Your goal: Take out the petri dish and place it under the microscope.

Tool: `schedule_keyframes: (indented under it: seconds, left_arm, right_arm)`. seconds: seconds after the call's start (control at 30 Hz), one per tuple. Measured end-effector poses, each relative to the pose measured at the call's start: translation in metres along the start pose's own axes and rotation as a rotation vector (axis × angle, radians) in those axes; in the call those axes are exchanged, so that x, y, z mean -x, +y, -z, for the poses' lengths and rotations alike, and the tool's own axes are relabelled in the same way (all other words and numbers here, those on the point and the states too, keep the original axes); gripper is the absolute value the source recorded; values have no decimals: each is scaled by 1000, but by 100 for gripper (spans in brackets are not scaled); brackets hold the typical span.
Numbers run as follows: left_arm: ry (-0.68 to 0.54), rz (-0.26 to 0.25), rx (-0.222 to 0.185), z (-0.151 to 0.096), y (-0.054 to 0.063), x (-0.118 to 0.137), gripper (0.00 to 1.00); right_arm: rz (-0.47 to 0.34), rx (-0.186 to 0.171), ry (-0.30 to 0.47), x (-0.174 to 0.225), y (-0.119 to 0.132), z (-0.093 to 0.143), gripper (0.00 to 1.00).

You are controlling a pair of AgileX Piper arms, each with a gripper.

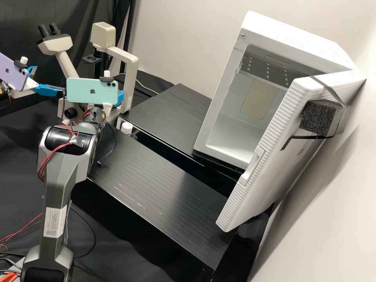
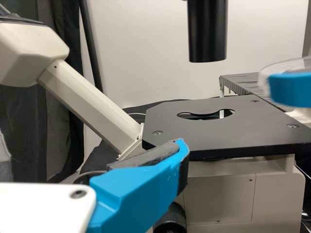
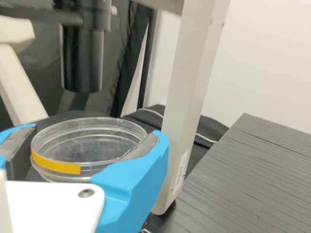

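Right pincer (image 1: 120,98) around petri dish (image 3: 91,145)

The petri dish (image 3: 90,141) is round, clear and shallow, with a strip of yellow tape (image 3: 56,166) along part of its side wall. It's held close to level between the right arm's jaws, near the black stage (image 2: 233,133) of the microscope (image 1: 131,64) and a little higher than it. The microscope stands upright, cream-bodied, its dark binocular eyepieces (image 1: 49,29) on a slanting tube and a boxy lamp housing (image 1: 102,35) up top. A black cylinder (image 2: 207,31) hangs over the flat stage, which has a rounded cutout.
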Motion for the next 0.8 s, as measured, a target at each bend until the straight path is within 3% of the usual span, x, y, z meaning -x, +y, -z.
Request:
schedule_keyframes:
  seconds: [0.3, 0.6, 0.8]
  left_arm:
    - [0, 0, 0, 0, 0, 0, 100]
    - [0, 0, 0, 0, 0, 0, 100]
    - [0, 0, 0, 0, 0, 0, 100]
  right_arm:
    - [49, 31, -35, -37, -10, 1, 0]
    - [45, -14, -44, -60, -14, 11, 0]
    - [75, -14, -40, -71, -23, 16, 0]
